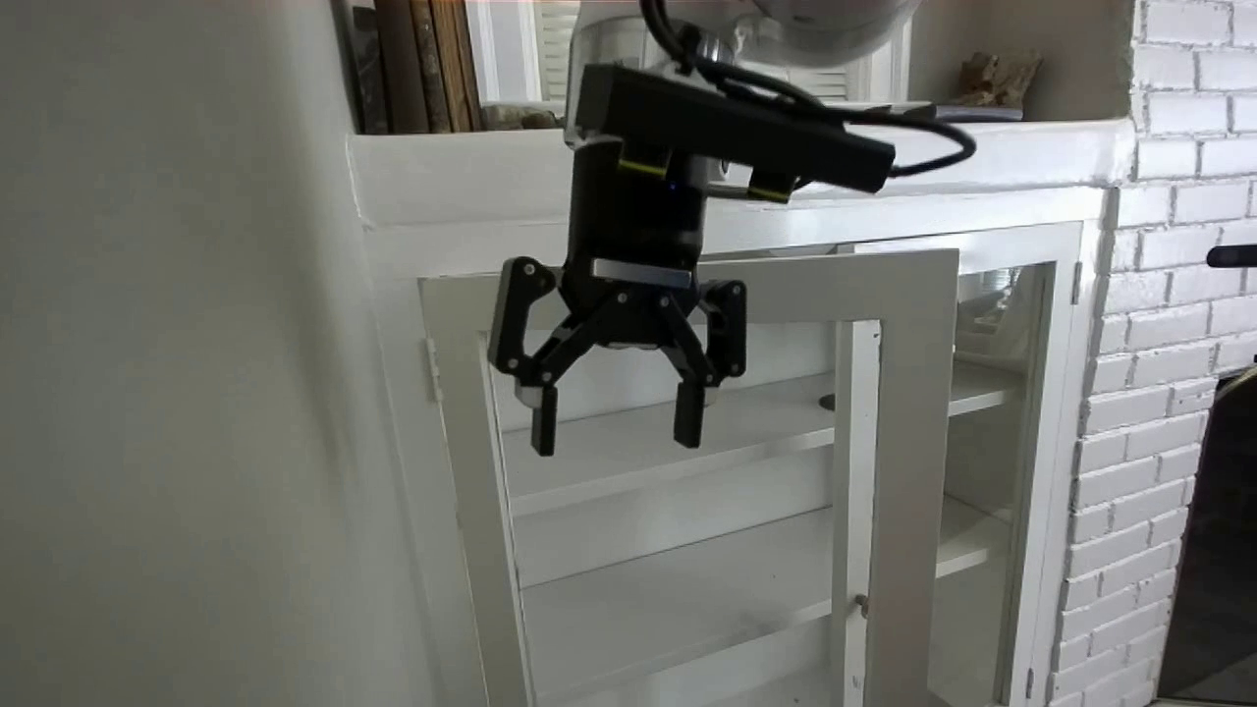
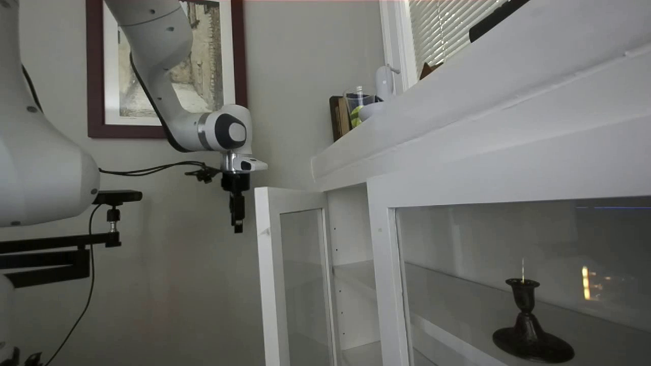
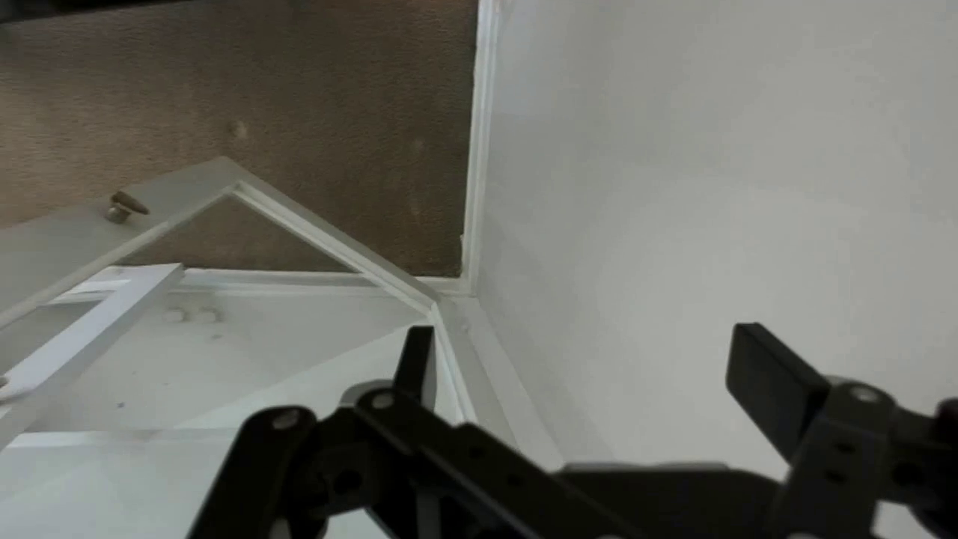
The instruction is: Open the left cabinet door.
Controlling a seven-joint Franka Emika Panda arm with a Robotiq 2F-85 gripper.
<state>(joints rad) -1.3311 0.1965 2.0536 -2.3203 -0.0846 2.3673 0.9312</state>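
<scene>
The left cabinet door (image 1: 908,442) is a white frame with a large glass pane. It stands ajar, swung out from the cabinet, with its hinges on the left; its swung-out edge also shows in an exterior view (image 2: 269,274). In the wrist view the door (image 3: 60,232) is at the left, with a small brass-coloured knob (image 3: 126,207) on its stile. My gripper (image 1: 619,432) is open and empty. It points down in front of the upper part of the door and appears apart from it (image 2: 238,223). In the wrist view nothing is between the fingertips (image 3: 580,337).
A matching white glass door (image 1: 1056,412) is on the right. A dark candle holder (image 2: 529,325) stands behind its glass. A wall (image 1: 196,393) rises close on the hinge side. Above is a ledge (image 1: 462,177) with books (image 1: 422,69). A camera arm (image 2: 56,244) stands near the robot.
</scene>
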